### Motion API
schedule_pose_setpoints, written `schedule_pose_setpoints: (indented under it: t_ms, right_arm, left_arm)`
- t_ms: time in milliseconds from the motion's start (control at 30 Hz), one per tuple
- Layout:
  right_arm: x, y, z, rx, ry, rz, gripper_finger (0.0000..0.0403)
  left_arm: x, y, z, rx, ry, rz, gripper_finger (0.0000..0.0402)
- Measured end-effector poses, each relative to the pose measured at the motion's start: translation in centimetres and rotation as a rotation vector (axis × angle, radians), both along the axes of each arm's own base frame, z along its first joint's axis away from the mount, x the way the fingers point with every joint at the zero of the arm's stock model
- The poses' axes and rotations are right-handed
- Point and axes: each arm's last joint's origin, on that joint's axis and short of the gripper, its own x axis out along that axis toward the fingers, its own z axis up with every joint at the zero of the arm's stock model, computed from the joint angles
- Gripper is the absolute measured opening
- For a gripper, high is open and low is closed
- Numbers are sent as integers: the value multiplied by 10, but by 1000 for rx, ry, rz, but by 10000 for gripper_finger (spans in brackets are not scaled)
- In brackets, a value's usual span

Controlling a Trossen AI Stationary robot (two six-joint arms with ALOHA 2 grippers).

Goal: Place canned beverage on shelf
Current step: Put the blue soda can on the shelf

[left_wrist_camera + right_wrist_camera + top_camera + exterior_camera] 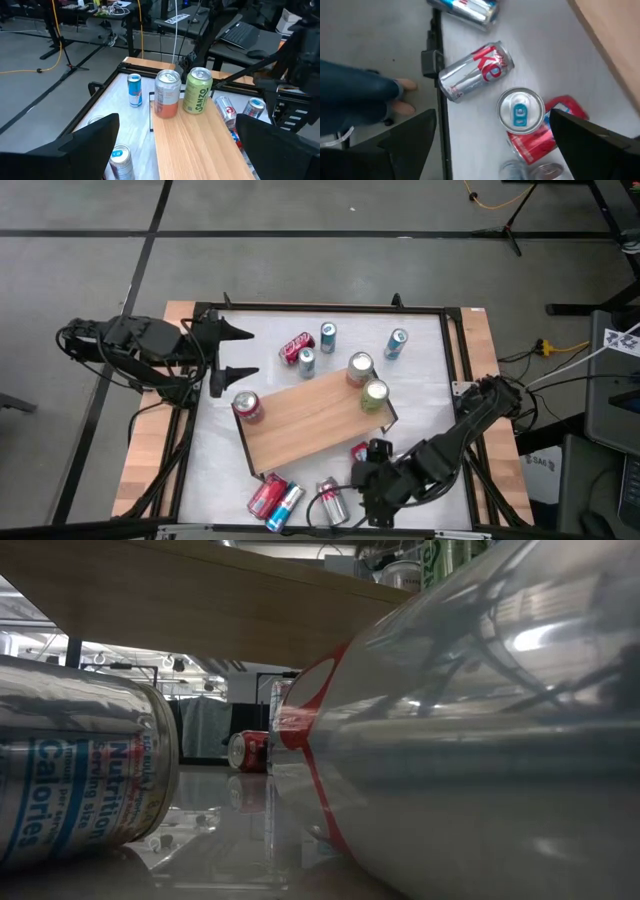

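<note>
- Wooden shelf (310, 418) carries three cans.
- My right gripper (492, 145) gapes empty above an upright can (520, 111).
- My left gripper (243, 352) waits, spread wide.

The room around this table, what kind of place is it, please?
Probably a robotics lab or workshop. Beyond the white table lies a bare grey floor with a yellow cable, desks hold a laptop and other gear, and two robot arms work at a small wooden shelf among scattered cans.
</note>
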Motion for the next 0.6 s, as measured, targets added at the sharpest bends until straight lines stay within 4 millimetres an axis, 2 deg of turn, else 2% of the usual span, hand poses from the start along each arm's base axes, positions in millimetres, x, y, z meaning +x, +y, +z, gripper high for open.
schedule_pose_setpoints:
  t_ms: [233,600]
  right_arm:
    - [11,6,-21,-15,38,-121,376]
    - [21,13,-47,-77,82,-143,376]
  left_arm:
    - [0,0,0,2,1,-1,395]
    - [0,0,-1,1,9,-12,395]
